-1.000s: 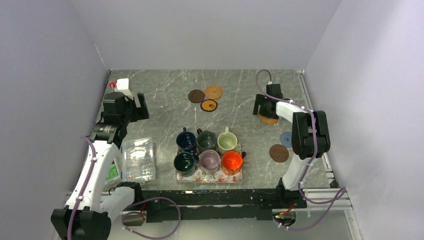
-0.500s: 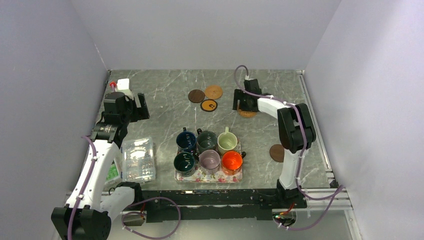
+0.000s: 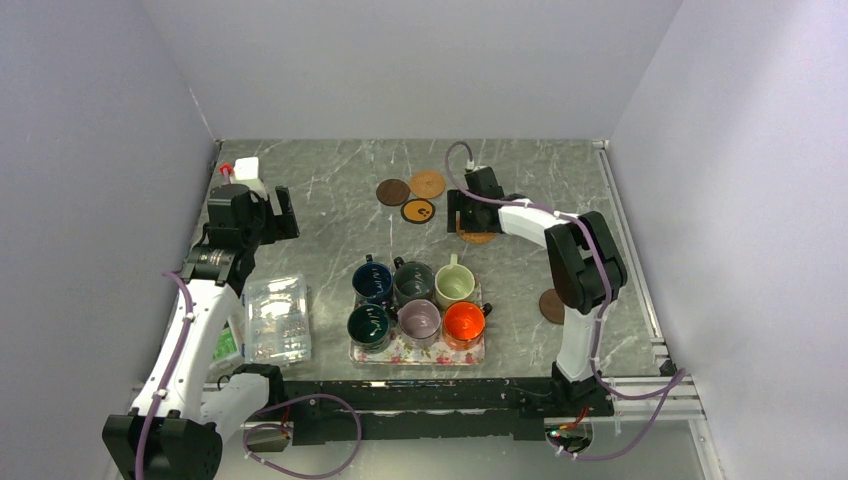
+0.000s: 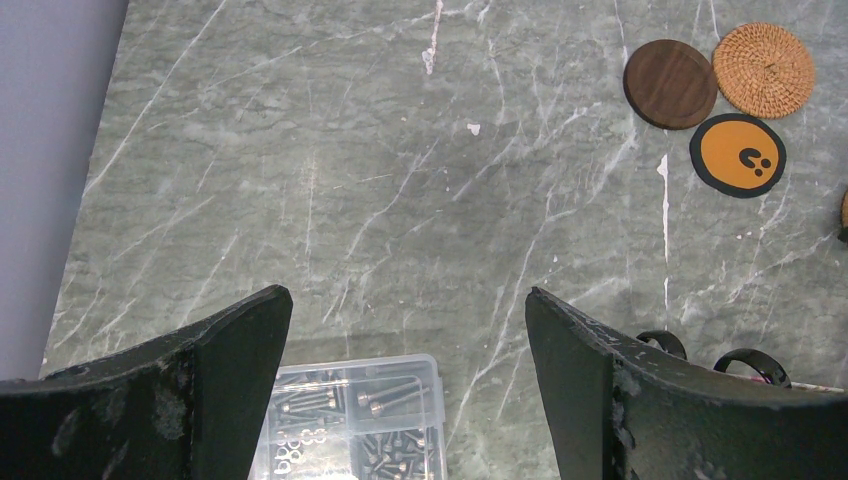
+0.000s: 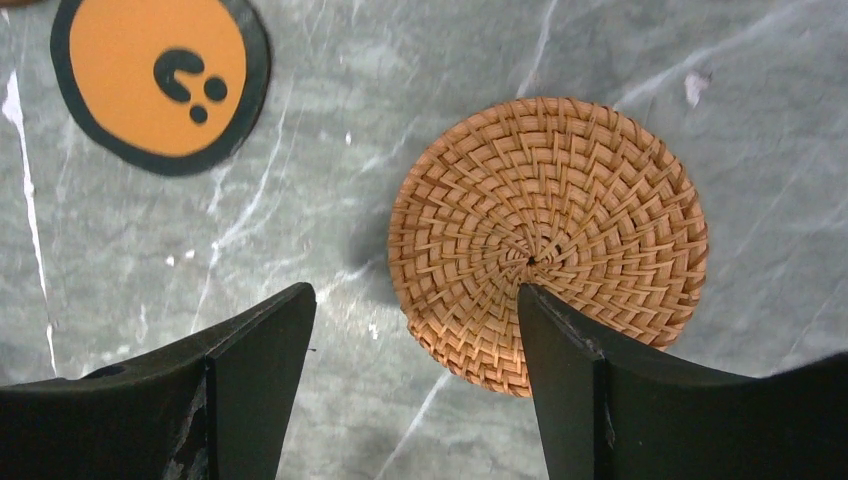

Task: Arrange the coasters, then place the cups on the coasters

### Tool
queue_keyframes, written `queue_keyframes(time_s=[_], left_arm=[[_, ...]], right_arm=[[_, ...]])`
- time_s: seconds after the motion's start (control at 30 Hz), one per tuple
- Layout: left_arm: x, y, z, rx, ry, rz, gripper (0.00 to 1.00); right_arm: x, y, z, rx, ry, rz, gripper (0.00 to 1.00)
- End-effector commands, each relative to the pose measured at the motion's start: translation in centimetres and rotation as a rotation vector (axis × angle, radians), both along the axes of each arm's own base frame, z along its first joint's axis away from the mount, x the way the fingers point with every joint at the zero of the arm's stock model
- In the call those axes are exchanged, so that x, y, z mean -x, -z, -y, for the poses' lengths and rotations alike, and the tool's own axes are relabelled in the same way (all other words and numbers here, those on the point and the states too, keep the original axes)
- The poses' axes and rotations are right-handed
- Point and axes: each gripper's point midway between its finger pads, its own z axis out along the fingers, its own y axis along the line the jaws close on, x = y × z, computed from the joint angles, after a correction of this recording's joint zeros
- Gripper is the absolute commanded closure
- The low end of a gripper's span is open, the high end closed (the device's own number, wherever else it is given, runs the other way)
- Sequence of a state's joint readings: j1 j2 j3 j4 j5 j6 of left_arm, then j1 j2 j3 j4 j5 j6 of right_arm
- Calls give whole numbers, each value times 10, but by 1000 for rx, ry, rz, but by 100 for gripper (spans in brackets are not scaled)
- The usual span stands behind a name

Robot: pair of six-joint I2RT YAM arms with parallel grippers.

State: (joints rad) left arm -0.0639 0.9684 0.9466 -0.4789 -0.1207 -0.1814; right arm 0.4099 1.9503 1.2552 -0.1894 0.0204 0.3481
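Note:
Six cups stand on a floral tray: navy, dark green, cream, dark green, mauve and orange. At the back lie a dark brown coaster, a woven coaster and a black-rimmed orange coaster. My right gripper is open and low over a second woven coaster; its right finger overlaps that disc. Another dark brown coaster lies by the right arm. My left gripper hangs open and empty.
A clear plastic box of screws lies at the left, below my left gripper. A small white and red object sits in the back left corner. Grey walls close in the table on three sides.
My right gripper has swept left across the back of the table, and the woven coaster has slid along with it, ending close to the orange coaster. The left arm has not moved.

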Motion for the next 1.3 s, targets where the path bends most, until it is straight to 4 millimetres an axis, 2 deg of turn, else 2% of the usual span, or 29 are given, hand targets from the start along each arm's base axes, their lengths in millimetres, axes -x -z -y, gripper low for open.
queue_keyframes(time_s=[0.0,0.3,0.43,0.5,0.6,0.67,0.77,0.9,0.97,1.1,1.27], left_arm=[[-3,-8,-1,17,-12,37,6],[-4,-7,0,18,-11,31,6],[-4,-5,-1,17,-12,27,6],[-4,-4,0,17,-10,25,6],[-5,-3,0,18,-9,19,6],[-5,-3,0,18,-9,19,6],[-4,-4,1,19,-1,22,6],[-4,-4,1,20,-4,21,6],[-3,-5,0,20,-7,24,6],[-2,-8,1,24,-8,31,6],[2,-17,0,21,-10,60,6]], right_arm=[[50,18,1,20,-12,-148,22],[64,10,-2,17,-44,-158,22],[64,-1,-6,15,-66,-144,22],[60,-12,-6,23,-73,-124,21],[49,-39,-7,26,-88,-65,19],[42,-60,-5,37,-79,-17,12],[37,-88,5,65,-39,44,7],[45,-114,33,129,44,107,1],[53,-118,53,169,98,115,0],[76,-116,100,200,227,81,0],[109,-107,161,154,425,28,0]])
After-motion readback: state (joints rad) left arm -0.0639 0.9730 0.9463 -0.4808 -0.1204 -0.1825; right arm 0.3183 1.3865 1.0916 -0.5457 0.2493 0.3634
